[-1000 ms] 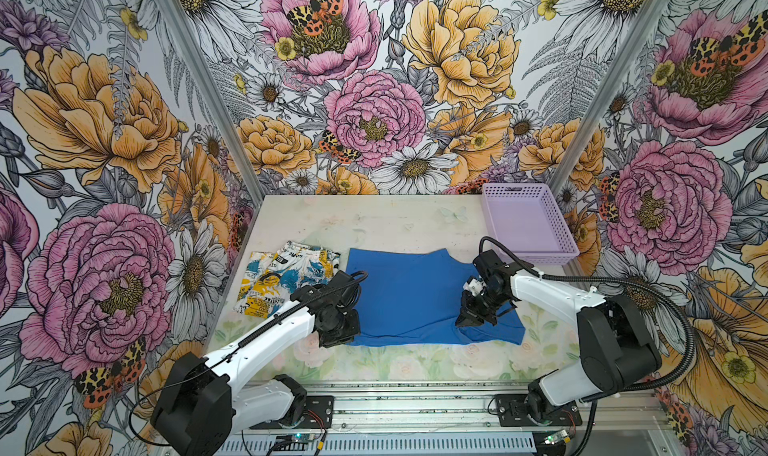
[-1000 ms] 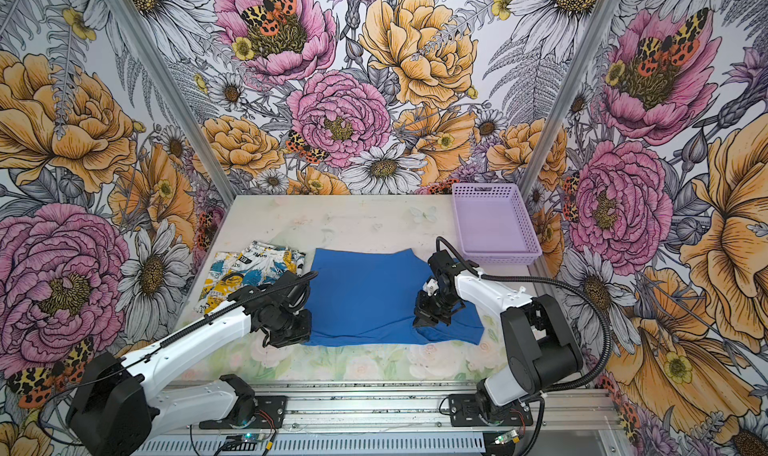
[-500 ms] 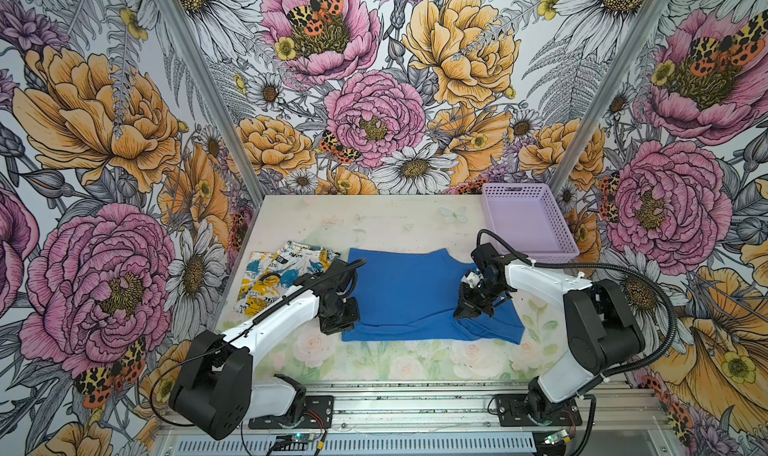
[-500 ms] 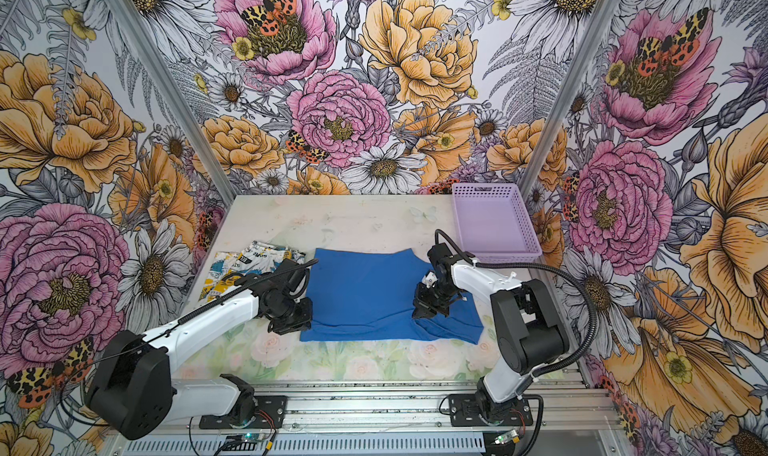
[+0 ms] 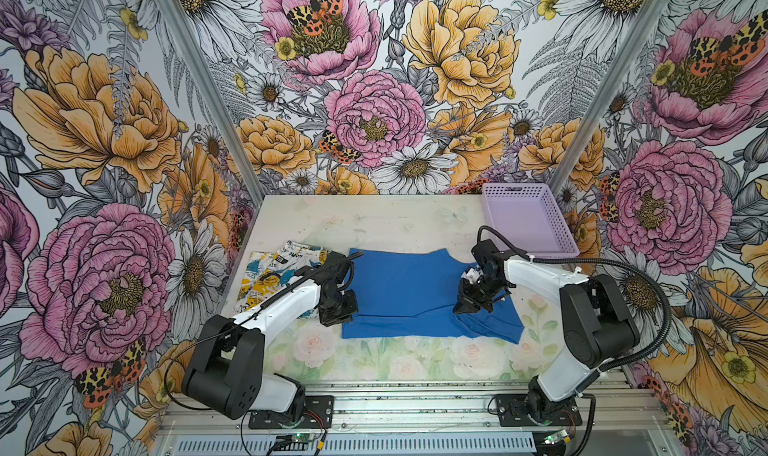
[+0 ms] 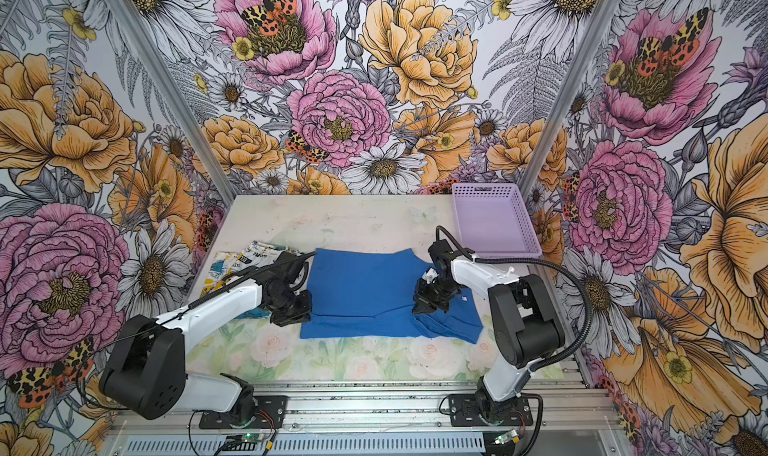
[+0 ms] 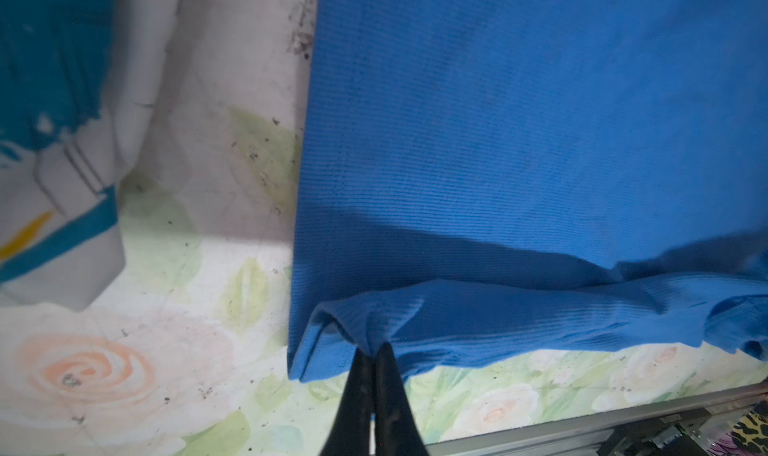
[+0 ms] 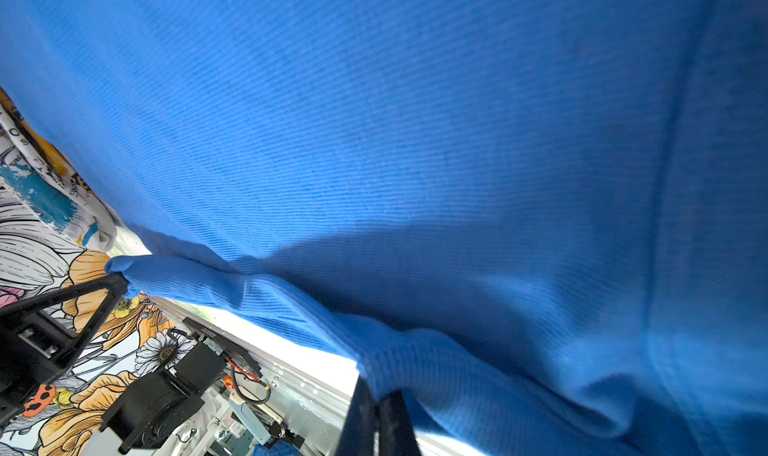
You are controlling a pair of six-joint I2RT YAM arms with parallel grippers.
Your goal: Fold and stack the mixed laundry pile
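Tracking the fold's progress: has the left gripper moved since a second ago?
Yes. The left gripper, shut on the royal blue T-shirt at its near edge, has moved slightly away from the aluminium front rail, toward the flowered back wall.

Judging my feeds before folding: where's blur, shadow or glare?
Both top views: sharp, evenly lit. Left wrist view: shirt sharp, with a shadow band; printed garment blurred. Right wrist view: shirt softens toward one side; a white blown-out strip beside it.
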